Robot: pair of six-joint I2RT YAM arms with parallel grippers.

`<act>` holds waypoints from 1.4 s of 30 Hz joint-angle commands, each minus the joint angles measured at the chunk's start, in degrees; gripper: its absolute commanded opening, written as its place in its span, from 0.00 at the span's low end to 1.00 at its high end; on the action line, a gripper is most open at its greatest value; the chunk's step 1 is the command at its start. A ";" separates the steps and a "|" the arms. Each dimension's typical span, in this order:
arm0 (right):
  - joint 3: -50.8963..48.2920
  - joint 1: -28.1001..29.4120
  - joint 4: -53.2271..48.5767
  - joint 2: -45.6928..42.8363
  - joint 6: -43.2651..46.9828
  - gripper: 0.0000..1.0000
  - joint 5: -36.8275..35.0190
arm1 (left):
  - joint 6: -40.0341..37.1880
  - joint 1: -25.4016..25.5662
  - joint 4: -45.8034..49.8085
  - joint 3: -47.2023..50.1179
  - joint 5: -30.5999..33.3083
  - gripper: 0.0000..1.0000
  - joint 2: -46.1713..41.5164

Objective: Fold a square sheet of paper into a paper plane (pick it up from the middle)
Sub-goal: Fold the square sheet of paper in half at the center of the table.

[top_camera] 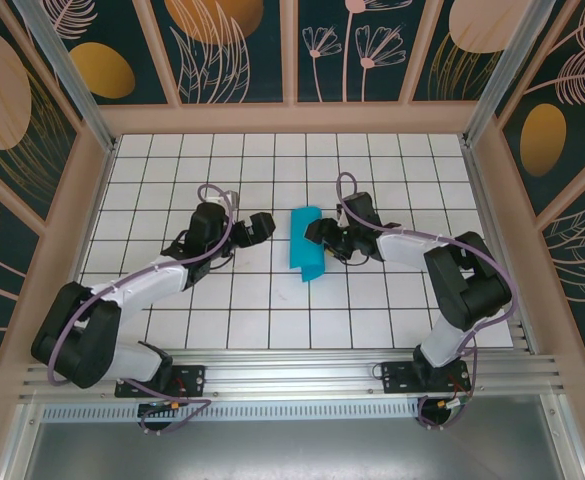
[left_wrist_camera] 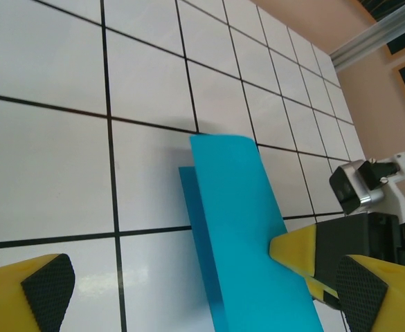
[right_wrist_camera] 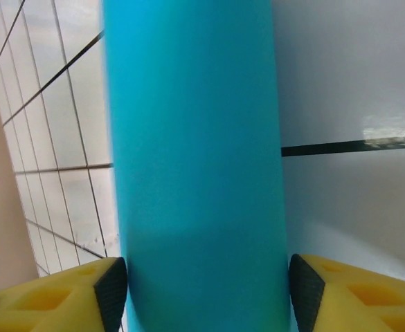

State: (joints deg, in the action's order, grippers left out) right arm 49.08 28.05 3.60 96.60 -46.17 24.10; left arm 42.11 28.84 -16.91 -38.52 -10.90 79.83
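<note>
The square sheet of paper [top_camera: 304,250], teal-blue, lies folded over itself near the middle of the white grid table [top_camera: 212,190]. In the left wrist view its upper flap [left_wrist_camera: 244,228] arches above a darker lower layer. My left gripper [top_camera: 262,228] is just left of the sheet, jaws wide open [left_wrist_camera: 202,290], touching nothing. My right gripper [top_camera: 317,235] is at the sheet's right side, and one of its yellow fingers [left_wrist_camera: 295,249] rests against the flap's edge. In the right wrist view the rounded fold [right_wrist_camera: 195,173] fills the gap between the spread black pads [right_wrist_camera: 112,290] of my right gripper [right_wrist_camera: 202,294].
Peach frame posts and patterned walls [top_camera: 292,115] close in the table on three sides. An aluminium rail [top_camera: 292,365] runs along the near edge by the arm bases. White tiles lie free behind and in front of the sheet.
</note>
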 commanded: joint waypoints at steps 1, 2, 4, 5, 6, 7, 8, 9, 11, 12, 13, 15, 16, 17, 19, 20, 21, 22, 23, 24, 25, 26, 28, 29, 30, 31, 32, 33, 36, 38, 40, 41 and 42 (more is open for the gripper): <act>0.72 -0.35 -4.03 0.54 2.66 0.73 -4.08 | -0.05 0.08 -1.73 -1.12 -2.58 0.98 1.50; 1.24 -0.40 -5.17 0.58 3.51 0.76 -4.54 | -0.17 0.07 -1.76 -1.25 -2.81 0.98 1.79; 2.33 -0.45 -7.98 0.70 4.96 0.80 -5.96 | -0.29 0.01 -1.80 -1.57 -3.31 0.99 2.40; 2.85 -0.47 -9.19 0.73 5.73 0.81 -6.92 | -0.42 0.06 -1.81 -1.64 -3.43 0.98 2.56; 3.38 -0.67 -10.51 0.70 6.49 0.81 -7.81 | -0.49 -0.06 -1.80 -1.81 -3.68 0.98 2.78; 3.83 -0.83 -11.45 0.65 7.06 0.82 -8.36 | -0.62 0.07 -1.69 -1.91 -3.85 0.98 2.96; 4.25 -1.13 -12.39 0.77 7.92 0.82 -8.61 | -0.64 0.08 -1.64 -2.06 -4.01 0.99 3.16; 4.69 -1.53 -13.10 0.85 8.85 0.83 -8.63 | -0.79 0.08 -1.64 -2.14 -4.38 0.98 3.30; 5.66 -2.17 -14.77 1.38 10.64 0.83 -8.71 | -0.98 0.07 -1.77 -2.47 -5.27 0.99 3.87; 6.14 -2.54 -15.33 1.88 11.57 0.82 -8.67 | -1.06 0.03 -1.64 -2.76 -5.76 0.99 4.28; 6.47 -2.73 -15.59 2.32 12.58 0.82 -7.98 | -1.14 0.06 -1.58 -3.03 -6.11 0.99 4.64; 7.62 -2.82 -16.79 4.00 15.54 0.81 -6.10 | -1.15 0.08 -1.61 -3.47 -6.92 0.96 5.30; 8.05 -2.81 -17.47 4.88 17.05 0.81 -5.11 | -1.08 0.04 -1.65 -3.57 -7.19 0.95 5.46; 8.41 -2.75 -18.06 5.74 18.44 0.81 -3.74 | -1.12 0.12 -1.68 -3.75 -7.51 0.95 5.64; 8.62 -2.74 -18.62 6.97 19.98 0.81 -3.04 | -0.82 0.15 -1.91 -3.85 -7.99 0.94 5.89; 8.81 -2.74 -18.94 7.49 21.01 0.82 -2.35 | -0.80 0.25 -2.10 -3.79 -8.14 0.93 5.95; 9.24 -2.72 -19.63 7.92 21.81 0.82 -2.18 | -0.66 0.32 -2.21 -3.84 -8.22 0.93 6.04; 9.42 -2.73 -20.00 8.15 22.35 0.82 -2.34 | -0.62 0.34 -2.19 -3.85 -8.25 0.93 6.14; 9.56 -2.74 -20.23 8.38 23.22 0.83 -1.87 | -0.57 0.42 -2.16 -3.84 -8.19 0.93 6.17; 9.75 -2.74 -20.50 8.66 23.93 0.83 -1.84 | -0.46 0.41 -2.16 -3.84 -8.11 0.93 6.22; 10.05 -2.74 -20.80 8.86 24.29 0.84 -1.82 | -0.33 0.35 -2.17 -3.82 -8.01 0.94 6.31; 10.34 -2.74 -21.08 9.35 25.31 0.84 -0.73 | -0.27 0.43 -2.26 -3.85 -8.04 0.94 6.42; 10.80 -2.44 -21.90 9.81 26.39 0.85 -0.79 | -0.20 0.45 -2.29 -4.08 -8.15 0.94 6.63; 10.94 -2.41 -22.33 9.96 26.67 0.86 -1.27 | -0.17 0.45 -2.27 -4.19 -8.18 0.94 6.66; 11.23 -2.32 -23.17 10.31 27.71 0.87 -1.16 | -0.14 0.58 -2.25 -4.27 -8.18 0.93 6.74; 11.79 -2.09 -24.17 10.66 28.55 0.87 -1.65 | -0.10 0.60 -2.19 -4.41 -8.18 0.93 6.74; 12.38 -1.80 -25.25 11.00 29.08 0.88 -3.00 | -0.10 0.62 -2.17 -4.44 -8.18 0.93 6.82; 12.81 -1.72 -26.14 11.16 29.44 0.88 -4.11 | -0.10 0.63 -2.17 -4.53 -8.24 0.93 6.95; 14.14 -1.26 -28.17 11.92 30.35 0.87 -6.21 | -0.12 0.60 -2.19 -4.79 -8.35 0.93 7.29; 15.07 -0.79 -29.45 12.55 30.84 0.87 -7.56 | -0.10 0.63 -2.17 -4.89 -8.44 0.92 7.32; 15.81 -0.23 -30.36 13.15 30.96 0.88 -8.84 | -0.09 0.60 -2.26 -4.89 -8.44 0.92 7.32; 16.31 0.18 -31.03 13.58 31.17 0.88 -9.47 | -0.06 0.60 -2.34 -4.86 -8.48 0.90 7.35; 16.90 0.65 -31.66 13.94 31.22 0.89 -10.37 | 0.05 0.67 -2.37 -4.89 -8.45 0.90 7.29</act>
State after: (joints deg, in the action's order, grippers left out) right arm 65.63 27.11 -24.14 106.43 -16.86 17.02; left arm 41.91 29.06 -17.43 -42.02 -18.24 86.48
